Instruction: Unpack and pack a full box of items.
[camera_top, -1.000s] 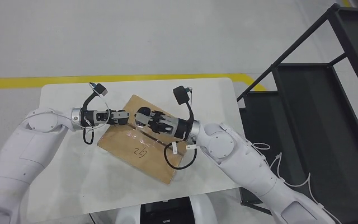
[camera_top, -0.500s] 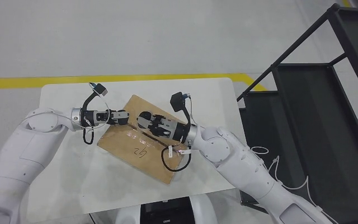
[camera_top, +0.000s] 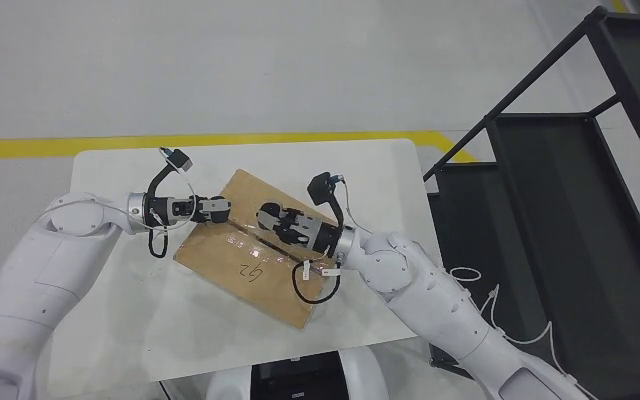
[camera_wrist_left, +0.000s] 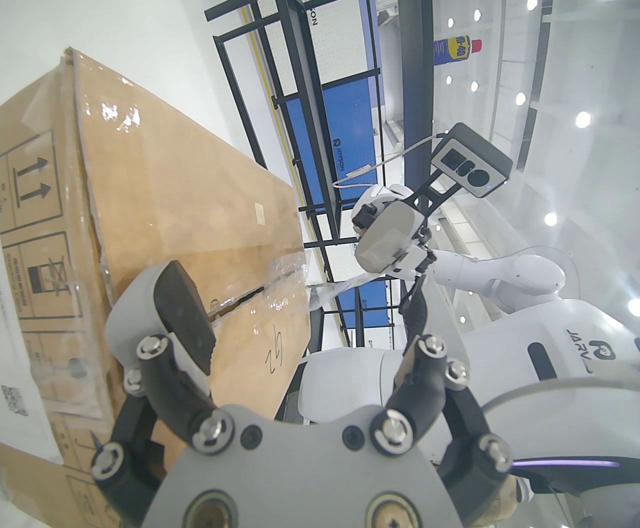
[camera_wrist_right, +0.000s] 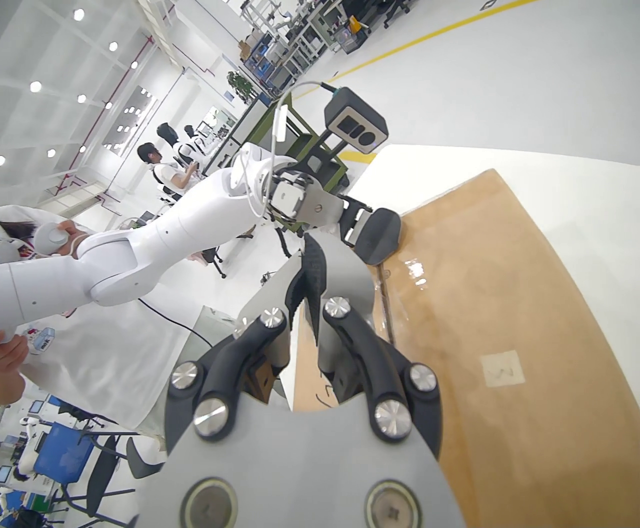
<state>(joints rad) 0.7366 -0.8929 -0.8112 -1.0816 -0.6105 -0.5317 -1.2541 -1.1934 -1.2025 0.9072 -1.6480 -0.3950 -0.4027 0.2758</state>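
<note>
**Cardboard box** (camera_top: 250, 255): closed, lying flat on white table (camera_top: 120, 320), centre of top view. Long axis running from left-centre toward lower right of frame. Plain brown top with a handwritten number (camera_top: 250, 271); printed handling symbols (camera_wrist_left: 30, 190) on one side wall. Flaps meeting in a centre seam (camera_top: 262, 250) along the long axis, covered in glossy clear tape, wrinkled and partly lifted.

**Left gripper** (camera_top: 226, 210): released, jaws spread wide. Positioned at the upper-left end of the box, in line with the seam, one finger pad (camera_wrist_left: 180, 310) close over the end of the seam. Actual contact with the cardboard not resolvable.

**Right gripper** (camera_top: 266, 217): fingers clenched together, just above the box top, near the middle of the seam, and pointing back toward the left gripper.

**Tape strip** (camera_wrist_left: 330, 290): peeled off the seam, stretching away from the box toward the right gripper. Grip on the strip judged probable, not confirmed.

**Governing relation:** seam and long axis coincident, both grippers on that line. Right gripper nearer the loose tape. Peel judged to call for a pull along the seam, away from the left gripper.
</note>
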